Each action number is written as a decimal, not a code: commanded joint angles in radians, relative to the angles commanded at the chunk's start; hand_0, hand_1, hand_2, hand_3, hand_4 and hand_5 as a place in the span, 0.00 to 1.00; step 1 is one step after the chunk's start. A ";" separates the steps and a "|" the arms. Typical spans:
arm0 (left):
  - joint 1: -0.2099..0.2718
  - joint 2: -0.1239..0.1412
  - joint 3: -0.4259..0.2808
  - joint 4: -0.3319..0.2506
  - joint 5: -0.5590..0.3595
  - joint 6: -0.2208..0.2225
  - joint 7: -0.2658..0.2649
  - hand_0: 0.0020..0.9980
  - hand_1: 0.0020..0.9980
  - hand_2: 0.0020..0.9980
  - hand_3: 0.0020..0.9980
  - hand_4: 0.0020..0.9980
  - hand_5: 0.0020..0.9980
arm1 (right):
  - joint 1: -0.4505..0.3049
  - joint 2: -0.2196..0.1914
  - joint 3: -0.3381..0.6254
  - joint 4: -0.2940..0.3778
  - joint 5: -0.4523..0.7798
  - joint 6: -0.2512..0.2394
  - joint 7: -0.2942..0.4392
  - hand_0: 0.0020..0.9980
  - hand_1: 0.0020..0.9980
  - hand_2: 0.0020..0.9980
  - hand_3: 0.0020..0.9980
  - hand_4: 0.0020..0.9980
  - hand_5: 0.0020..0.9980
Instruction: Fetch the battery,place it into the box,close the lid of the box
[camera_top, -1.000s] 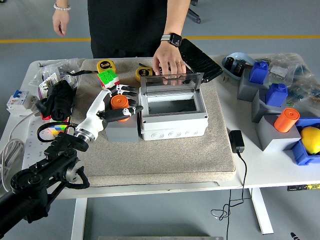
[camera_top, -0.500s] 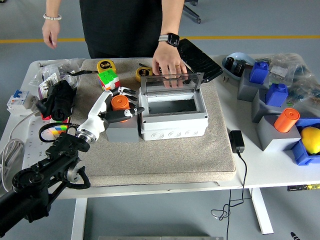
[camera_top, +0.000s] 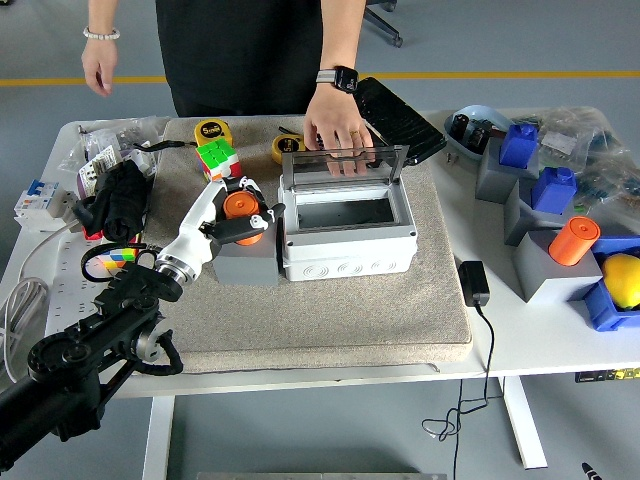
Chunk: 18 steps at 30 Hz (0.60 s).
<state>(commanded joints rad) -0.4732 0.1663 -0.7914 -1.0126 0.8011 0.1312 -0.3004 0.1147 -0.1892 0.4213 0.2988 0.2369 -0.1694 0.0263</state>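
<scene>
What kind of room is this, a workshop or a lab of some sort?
Probably a robotics test lab. A robot's left hand closes around an orange battery beside an open grey box, a person's hand steadies its lid, and yellow floor tape marks the bare floor.

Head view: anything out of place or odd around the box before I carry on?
Nothing spilled or damaged. One thing to note: a person's hand rests on the raised lid of the box, holding it open, while the left hand closes around the orange battery.
</scene>
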 joint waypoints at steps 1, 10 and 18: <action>-0.001 0.000 0.001 0.001 0.000 -0.001 0.000 0.22 0.20 0.21 0.20 0.51 0.00 | 0.000 0.000 0.000 0.000 0.000 0.000 0.000 0.72 0.66 0.65 0.59 1.00 0.61; -0.006 -0.004 0.001 0.002 -0.001 -0.008 -0.002 0.19 0.14 0.17 0.18 0.42 0.00 | 0.002 0.000 -0.001 0.000 0.000 -0.009 0.013 0.72 0.66 0.64 0.59 0.99 0.61; -0.013 0.000 -0.036 -0.054 0.073 0.003 0.003 0.19 0.14 0.17 0.18 0.40 0.00 | 0.003 0.000 0.000 -0.001 0.002 -0.014 0.018 0.72 0.66 0.64 0.59 0.99 0.61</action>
<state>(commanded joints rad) -0.4865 0.1660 -0.8276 -1.0671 0.8736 0.1343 -0.2979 0.1182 -0.1893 0.4215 0.2979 0.2393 -0.1836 0.0448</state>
